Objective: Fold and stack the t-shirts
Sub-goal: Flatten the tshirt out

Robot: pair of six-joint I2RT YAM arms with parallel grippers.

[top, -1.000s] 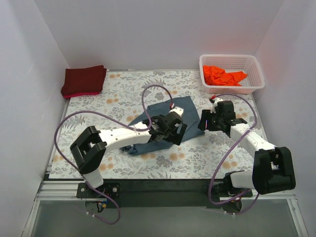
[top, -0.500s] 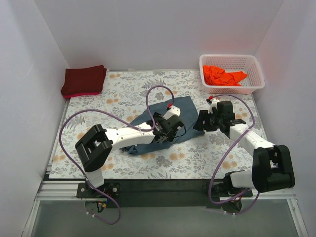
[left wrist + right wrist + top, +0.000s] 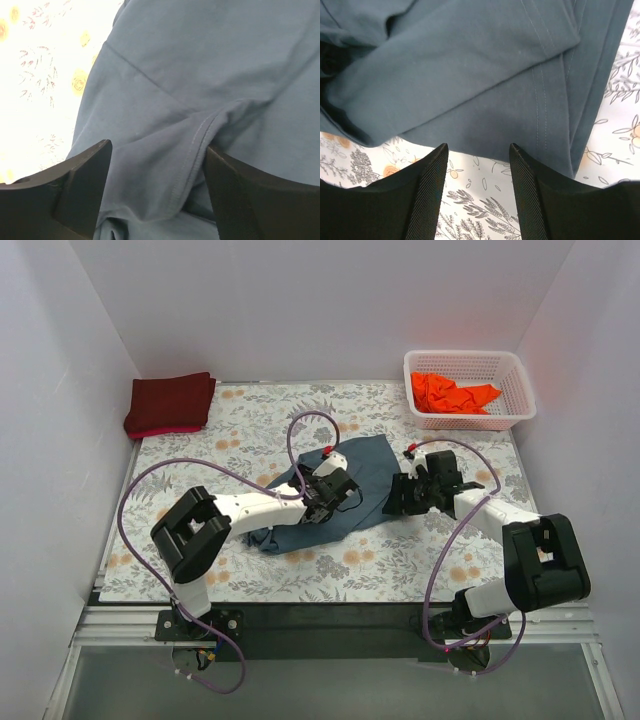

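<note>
Slate blue-grey t-shirt (image 3: 372,462) is lying mid-worktop (image 3: 250,420), its long axis running diagonally from near-left to far-right. The left claw (image 3: 325,490) and right claw (image 3: 398,496) are hovering low at it.
Left wrist: jaws are standing apart, straddling a seamed fold.
Right wrist: jaws are gaping over the shirt's edge.

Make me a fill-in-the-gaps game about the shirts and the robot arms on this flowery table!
The crumpled t-shirt inside the white basket is bright ____.
The maroon t-shirt in the far left corner lies neatly ____.
The middle t-shirt, which the left gripper and the right gripper both point at, is coloured ____.
Missing words: orange; folded; blue-grey.
</note>
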